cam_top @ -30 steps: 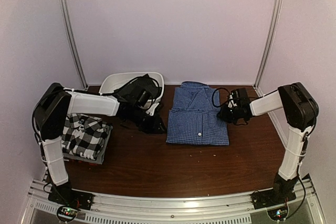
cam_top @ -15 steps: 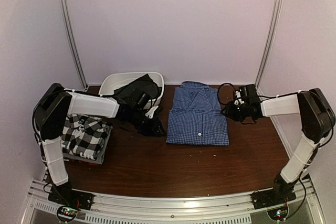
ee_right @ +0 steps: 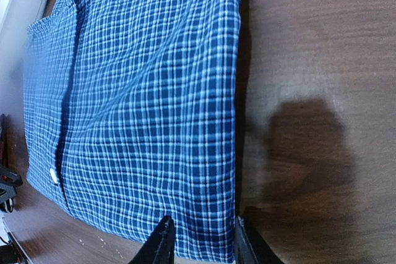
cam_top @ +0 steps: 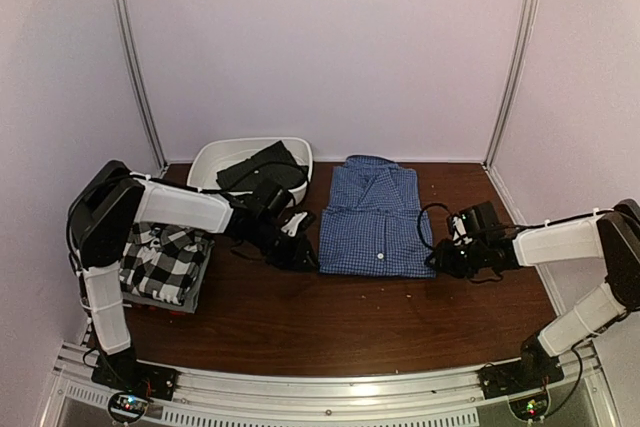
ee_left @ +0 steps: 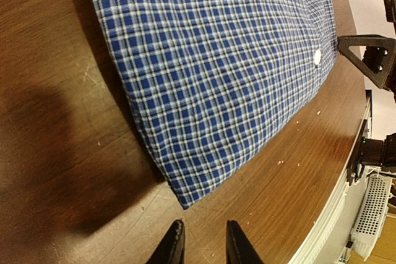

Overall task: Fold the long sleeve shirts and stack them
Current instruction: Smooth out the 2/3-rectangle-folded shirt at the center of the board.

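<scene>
Long sleeve shirts, counted from my side of the table (cam_top: 330, 319): nearest, at the left, is one stack with the black-and-white plaid shirt (cam_top: 160, 259) on top, one grey layer (cam_top: 192, 294) showing under it, and a sliver of red at the bottom edge that I can barely make out. In the middle lies one blue-and-white check shirt (cam_top: 375, 217), folded flat, collar toward the back wall, with one white button (ee_left: 317, 57) visible near its front hem. Both arms flank it low over the wood. The left gripper (ee_left: 201, 248) sits just off the shirt's near left corner, its two fingers slightly parted with only bare table between them, holding nothing. The right gripper (ee_right: 203, 242) is at the near right corner, fingers apart and straddling the side edge; I can't tell whether they touch the cloth. Farthest back on the left, one white basin (cam_top: 213, 154) holds one dark garment (cam_top: 262, 165).
</scene>
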`<state>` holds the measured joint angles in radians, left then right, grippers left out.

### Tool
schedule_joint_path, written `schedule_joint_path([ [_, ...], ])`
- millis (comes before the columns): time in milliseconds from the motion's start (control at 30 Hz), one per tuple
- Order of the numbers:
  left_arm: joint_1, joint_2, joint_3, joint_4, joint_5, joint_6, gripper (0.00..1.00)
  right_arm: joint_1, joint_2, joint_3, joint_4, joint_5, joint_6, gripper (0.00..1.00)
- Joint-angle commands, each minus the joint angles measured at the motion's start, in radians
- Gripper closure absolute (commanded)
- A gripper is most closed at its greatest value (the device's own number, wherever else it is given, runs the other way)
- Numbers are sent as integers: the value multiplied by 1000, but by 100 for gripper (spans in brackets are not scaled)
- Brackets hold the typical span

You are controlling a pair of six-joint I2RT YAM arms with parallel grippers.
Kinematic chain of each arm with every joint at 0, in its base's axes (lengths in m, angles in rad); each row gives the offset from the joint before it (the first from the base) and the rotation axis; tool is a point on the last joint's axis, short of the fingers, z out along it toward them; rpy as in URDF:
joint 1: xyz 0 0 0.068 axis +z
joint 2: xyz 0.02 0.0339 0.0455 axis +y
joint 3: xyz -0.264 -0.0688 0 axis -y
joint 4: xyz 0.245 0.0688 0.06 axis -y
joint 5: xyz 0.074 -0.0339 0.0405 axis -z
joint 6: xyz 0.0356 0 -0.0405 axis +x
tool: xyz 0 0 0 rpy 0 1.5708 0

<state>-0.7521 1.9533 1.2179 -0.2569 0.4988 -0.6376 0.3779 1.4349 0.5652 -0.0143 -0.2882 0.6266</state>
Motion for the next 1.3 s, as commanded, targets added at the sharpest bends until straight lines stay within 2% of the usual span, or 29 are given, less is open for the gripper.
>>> schedule_joint_path([
  [0, -12, 26, -1, 61, 8, -13, 76, 22, -40, -31, 6, 36, 35, 66],
  [467, -36, 57, 4, 35, -90, 10, 80, 33, -69, -51, -14, 64, 41, 66],
  [867, -40, -46, 87, -21, -69, 5, 84, 58, -77, -25, -38, 71, 43, 66],
  [1167, -44, 103, 177, 47, -3, -20, 86, 88, -60, 4, -54, 99, 48, 67],
  [1267, -48, 131, 161, 59, 0, -21, 87, 90, -59, -2, -56, 101, 48, 67],
])
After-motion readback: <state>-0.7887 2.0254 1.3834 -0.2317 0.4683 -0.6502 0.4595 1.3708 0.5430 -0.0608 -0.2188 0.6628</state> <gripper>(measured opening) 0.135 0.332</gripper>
